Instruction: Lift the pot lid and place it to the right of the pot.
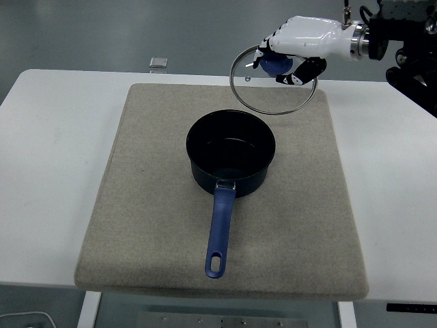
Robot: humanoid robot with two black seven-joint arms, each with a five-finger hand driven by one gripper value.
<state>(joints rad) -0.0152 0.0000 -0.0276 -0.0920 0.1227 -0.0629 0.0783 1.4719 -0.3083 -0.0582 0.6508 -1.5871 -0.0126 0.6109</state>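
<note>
A dark blue pot (231, 155) with a long blue handle (219, 232) stands open in the middle of the grey mat (150, 205), handle pointing toward me. My right hand (290, 58), white with black fingertips, is shut on the blue knob of the glass lid (273, 102). It holds the lid tilted, high above the mat's far right part, up and to the right of the pot. The left arm is out of view.
The white table (48, 150) carries the mat. A small grey object (158, 62) lies at the table's far edge. My right arm's black forearm (403, 48) fills the top right corner.
</note>
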